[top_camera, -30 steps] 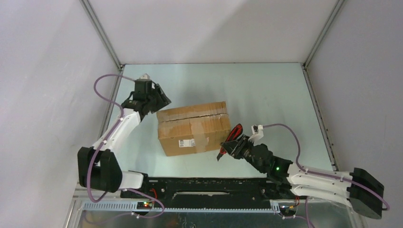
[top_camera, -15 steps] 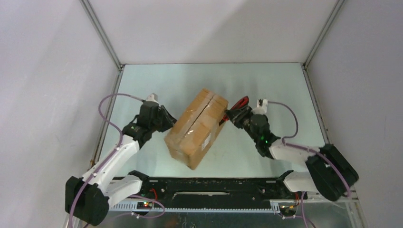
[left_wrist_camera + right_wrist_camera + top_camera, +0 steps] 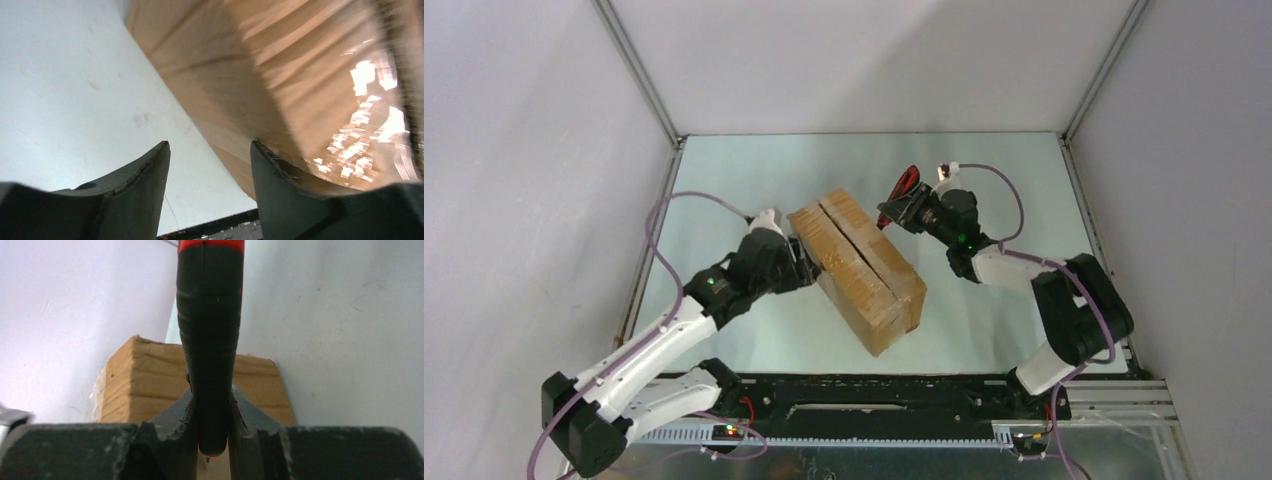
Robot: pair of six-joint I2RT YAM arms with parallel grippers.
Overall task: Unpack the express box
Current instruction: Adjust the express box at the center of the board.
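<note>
**Carton at table centre, knife in right gripper, left gripper released**

1. Table [image 3: 724,190]: pale surface carrying all the items below.

2. Express box [image 3: 864,265]: the brown cardboard carton sits at about the centre of the table. In the overhead view it lies on a diagonal, its long axis running from 11 o'clock to 5 o'clock. A dark seam runs the length of its upper face. The views do not show whether it sits flat on the table.

3. Right arm [image 3: 1064,300]: reaches in from 4 o'clock, ending just off the carton's 1 o'clock corner.

4. Left arm [image 3: 664,335]: reaches in from 8 o'clock to the carton's 9 o'clock side.

5. Left gripper [image 3: 210,150]: released. Its fingers [image 3: 150,170] stand apart with bare table showing between them and nothing in the gap. The carton's side fills the wrist view just past one finger; contact cannot be confirmed.

6. Right gripper [image 3: 211,405]: clenched on the utility knife [image 3: 210,340], whose black body is wedged upright between the two fingers. The carton's end is in the background of the wrist view. Overhead, the knife's red end points away from the carton toward 12 o'clock. The tool is near the carton but apart from it.
</note>
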